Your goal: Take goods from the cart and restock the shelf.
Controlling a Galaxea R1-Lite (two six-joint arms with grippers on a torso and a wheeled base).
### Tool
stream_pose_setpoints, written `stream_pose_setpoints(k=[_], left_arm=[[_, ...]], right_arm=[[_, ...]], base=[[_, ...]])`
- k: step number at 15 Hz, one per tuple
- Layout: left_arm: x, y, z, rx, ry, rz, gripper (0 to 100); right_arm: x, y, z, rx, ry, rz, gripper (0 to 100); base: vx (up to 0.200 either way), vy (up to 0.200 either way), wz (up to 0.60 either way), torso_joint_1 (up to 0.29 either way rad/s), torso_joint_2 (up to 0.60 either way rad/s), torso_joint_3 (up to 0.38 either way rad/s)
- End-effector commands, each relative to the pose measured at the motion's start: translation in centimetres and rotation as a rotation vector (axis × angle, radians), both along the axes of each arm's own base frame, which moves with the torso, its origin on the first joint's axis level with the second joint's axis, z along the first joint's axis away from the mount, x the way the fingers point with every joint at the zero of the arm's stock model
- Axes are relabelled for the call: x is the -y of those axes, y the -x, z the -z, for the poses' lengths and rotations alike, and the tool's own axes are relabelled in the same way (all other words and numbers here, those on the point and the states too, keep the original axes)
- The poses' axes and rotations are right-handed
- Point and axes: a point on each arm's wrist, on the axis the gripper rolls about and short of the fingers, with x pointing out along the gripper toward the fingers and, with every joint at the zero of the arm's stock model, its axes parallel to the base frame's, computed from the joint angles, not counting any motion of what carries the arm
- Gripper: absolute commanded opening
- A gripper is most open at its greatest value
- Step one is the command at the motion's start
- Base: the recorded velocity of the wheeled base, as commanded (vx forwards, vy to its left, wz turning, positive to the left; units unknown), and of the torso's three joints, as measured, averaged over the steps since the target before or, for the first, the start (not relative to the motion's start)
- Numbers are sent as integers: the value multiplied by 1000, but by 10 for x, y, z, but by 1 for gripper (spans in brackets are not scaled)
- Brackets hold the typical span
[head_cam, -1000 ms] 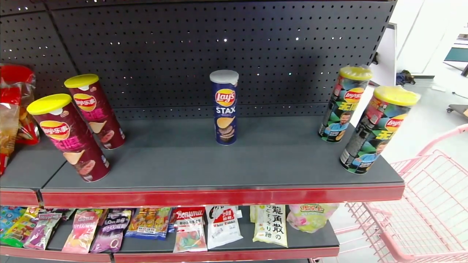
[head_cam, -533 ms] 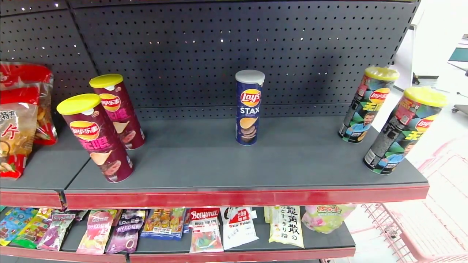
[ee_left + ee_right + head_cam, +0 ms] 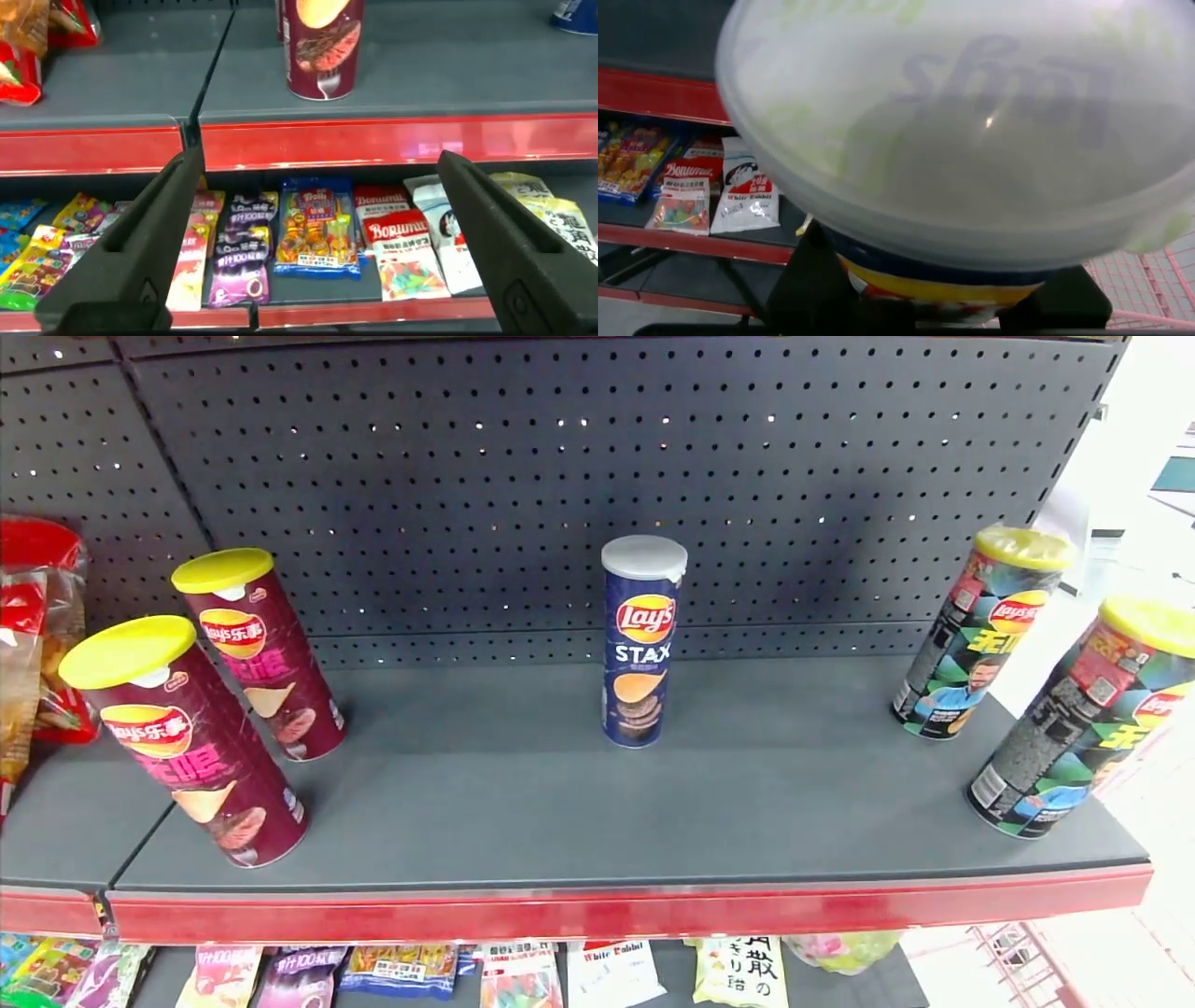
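The grey shelf (image 3: 560,803) carries a blue chip can (image 3: 640,644) upright in the middle, two maroon cans (image 3: 182,737) with yellow lids at the left and two green-black cans (image 3: 980,635) at the right. My right gripper (image 3: 938,303) is shut on a chip can (image 3: 952,121) whose translucent lid faces the right wrist camera; its yellow and blue wall shows below the lid. My left gripper (image 3: 318,243) is open and holds nothing, in front of the shelf's red front edge (image 3: 374,140), below the front maroon can (image 3: 322,47).
Snack packets (image 3: 523,975) lie in a row on the lower shelf. Red bags (image 3: 33,635) stand at the far left of the upper shelf. The pink wire cart (image 3: 1018,947) is at the lower right. A wide bare stretch of shelf lies around the blue can.
The head camera has moved: the whole shelf now sits lower and looms larger in the picture, and most of the cart has left the frame. The cans on the shelf stand as before.
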Motion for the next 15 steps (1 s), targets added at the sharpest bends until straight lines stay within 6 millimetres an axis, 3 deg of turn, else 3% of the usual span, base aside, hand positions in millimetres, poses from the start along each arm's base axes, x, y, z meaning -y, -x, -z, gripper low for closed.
stream_pose_setpoints(k=[1,5,8,9,10,11,12,15], left_arm=[[0,0,0,-1,1,-1,100],[0,-3,-1,-45,0,5,100],[2,-2,-4,-17,-32,122,100],[3,1,-55,73,44,224,100],[4,-16,-110,34,152,275,100],[5,-26,-138,39,199,297,100],[9,-39,-166,22,197,468,100],[18,-51,-135,-95,25,788,100]], right_arm=[[0,0,3,0,0,-3,0],[0,3,8,7,0,-2,0],[0,1,14,-7,-1,-23,0],[0,1,15,-15,-3,-23,0],[0,-1,20,-26,-2,-20,0],[0,-1,22,-32,-1,-19,0],[0,-3,27,-48,3,-19,0],[-1,-4,36,-53,37,-20,0]], base=[[0,0,0,0,0,0],[0,0,0,0,0,0],[0,0,0,0,0,0],[0,0,0,0,0,0],[0,0,0,0,0,0],[0,0,0,0,0,0],[0,0,0,0,0,0],[0,0,0,0,0,0]])
